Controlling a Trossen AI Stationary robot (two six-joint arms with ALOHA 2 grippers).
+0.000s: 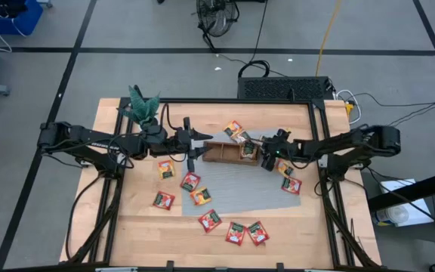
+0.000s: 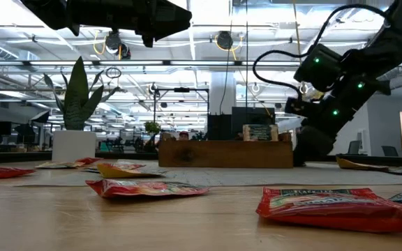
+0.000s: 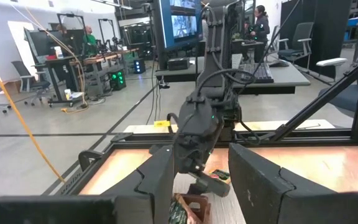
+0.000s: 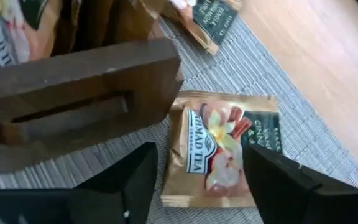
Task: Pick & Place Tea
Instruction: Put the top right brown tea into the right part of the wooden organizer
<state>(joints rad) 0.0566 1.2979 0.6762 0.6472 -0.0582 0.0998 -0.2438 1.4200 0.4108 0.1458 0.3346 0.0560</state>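
Wooden tray (image 1: 230, 152) sits mid-table on grey mat (image 1: 240, 193), w/ sachets standing only in its right compartment. Right gripper (image 4: 197, 180) is low at tray's right end, fingers apart, nothing clamped; an orange-yellow tea sachet (image 4: 219, 146) lies flat on mat betw. the fingers, just beside tray's end wall. Left gripper (image 1: 195, 143) hangs above tray's left end, fingers apart, empty. Rest of the tea: red sachets (image 1: 236, 232) scattered on mat and bare wood in front of tray, two more behind tray (image 1: 235, 130), a couple right of it (image 1: 291, 183). Potted plant (image 1: 143, 106) stands well left of tray.
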